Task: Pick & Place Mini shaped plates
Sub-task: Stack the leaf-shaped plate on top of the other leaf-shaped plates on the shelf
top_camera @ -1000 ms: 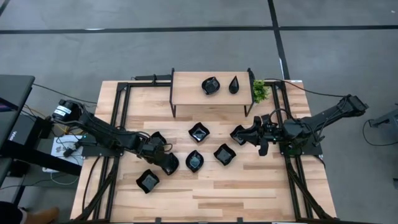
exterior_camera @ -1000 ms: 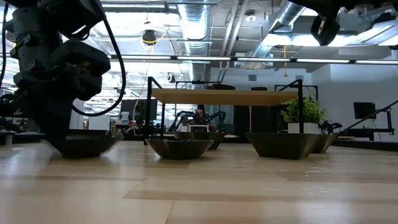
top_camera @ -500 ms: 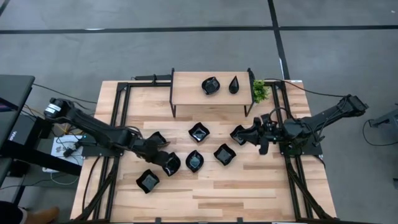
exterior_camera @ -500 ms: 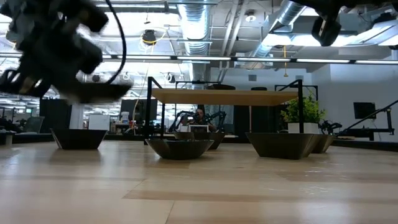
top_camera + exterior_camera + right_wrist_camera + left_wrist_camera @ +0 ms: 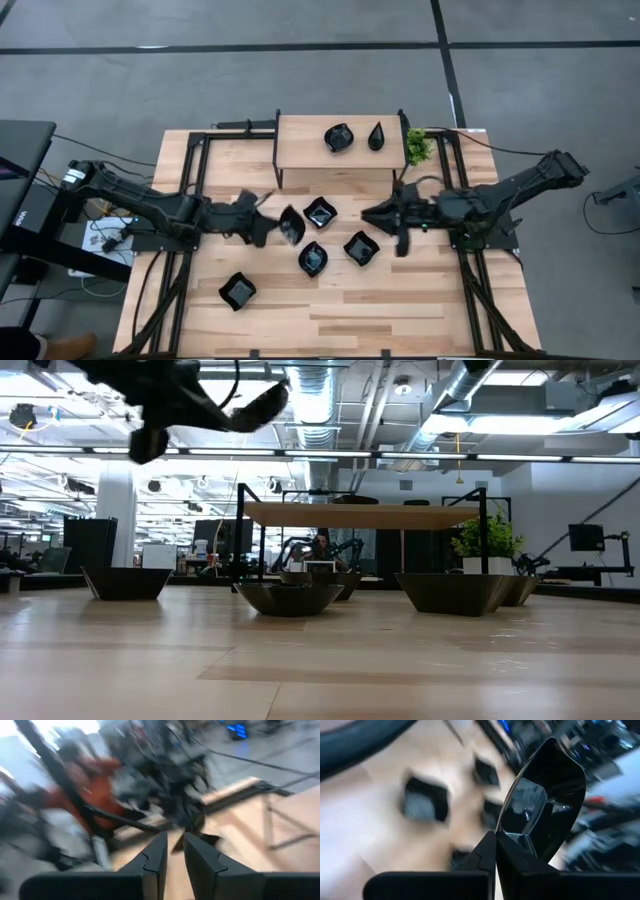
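My left gripper (image 5: 272,224) (image 5: 495,834) is shut on one glossy black mini plate (image 5: 291,225) (image 5: 540,805) (image 5: 258,405), held high above the table left of centre. Several more plates (image 5: 313,258) rest on their bases mid-table. Two plates (image 5: 338,137) stand on the small wooden shelf (image 5: 300,160) at the far edge. My right gripper (image 5: 368,214) (image 5: 175,842) hovers right of centre, pointing level toward the table's left. A narrow gap shows between its fingers, with nothing in it. My left gripper pinches the plate's rim (image 5: 509,833) at one end between its two fingers. The fingers come from the table's left, slanting a little downward. The plate is lifted clear and tipped up on edge, its hollow side showing in the wrist view.
A small green plant (image 5: 418,147) stands beside the shelf's right end. Black frame rails (image 5: 190,200) run along both table sides. Bare wood lies along the near edge (image 5: 400,320). A plate (image 5: 238,290) sits near the front left.
My left gripper has lifted its plate off the table, risen well clear and gone toward the far edge and the centre. Its wrist has rolled, tipping the plate from level onto its edge. My right gripper has risen and gone toward the table's left.
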Controlling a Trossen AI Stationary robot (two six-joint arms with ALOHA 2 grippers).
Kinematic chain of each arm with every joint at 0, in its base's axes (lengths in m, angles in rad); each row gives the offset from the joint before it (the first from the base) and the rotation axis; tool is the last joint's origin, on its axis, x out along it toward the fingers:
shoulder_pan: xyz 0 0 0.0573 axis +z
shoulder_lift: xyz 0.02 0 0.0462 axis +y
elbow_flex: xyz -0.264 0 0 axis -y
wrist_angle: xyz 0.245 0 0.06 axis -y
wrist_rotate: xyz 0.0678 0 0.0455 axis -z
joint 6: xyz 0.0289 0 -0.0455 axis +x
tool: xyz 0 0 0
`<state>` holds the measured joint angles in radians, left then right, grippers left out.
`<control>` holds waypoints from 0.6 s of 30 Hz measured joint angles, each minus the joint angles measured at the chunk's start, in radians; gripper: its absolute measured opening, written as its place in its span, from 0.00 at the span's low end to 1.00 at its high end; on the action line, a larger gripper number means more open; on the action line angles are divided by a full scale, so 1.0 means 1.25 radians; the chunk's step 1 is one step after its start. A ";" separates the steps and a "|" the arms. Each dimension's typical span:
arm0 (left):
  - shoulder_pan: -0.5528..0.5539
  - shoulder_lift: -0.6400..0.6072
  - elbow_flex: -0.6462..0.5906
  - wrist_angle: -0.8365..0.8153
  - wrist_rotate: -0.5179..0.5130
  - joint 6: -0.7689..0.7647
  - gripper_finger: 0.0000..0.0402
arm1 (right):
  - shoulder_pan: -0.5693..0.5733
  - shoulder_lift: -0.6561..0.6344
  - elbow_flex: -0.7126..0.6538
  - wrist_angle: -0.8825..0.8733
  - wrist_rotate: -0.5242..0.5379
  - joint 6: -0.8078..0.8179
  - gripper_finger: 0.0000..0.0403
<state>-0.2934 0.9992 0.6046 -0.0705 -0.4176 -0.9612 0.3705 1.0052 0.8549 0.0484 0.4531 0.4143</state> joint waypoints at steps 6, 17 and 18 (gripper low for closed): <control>0.085 0.000 0.063 0.001 -0.128 0.237 0.01 | -0.039 0.200 0.274 -0.319 0.101 -0.011 0.06; 0.137 0.000 0.108 0.001 -0.146 0.434 0.01 | -0.118 0.468 0.623 -0.489 0.171 -0.154 0.04; 0.132 0.000 0.108 0.001 -0.146 0.438 0.01 | -0.126 0.482 0.648 -0.500 0.168 -0.168 0.05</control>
<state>-0.1286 0.9997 0.7399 -0.0696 -0.6003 -0.4143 0.2130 1.6078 1.6649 -0.5764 0.6629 0.2046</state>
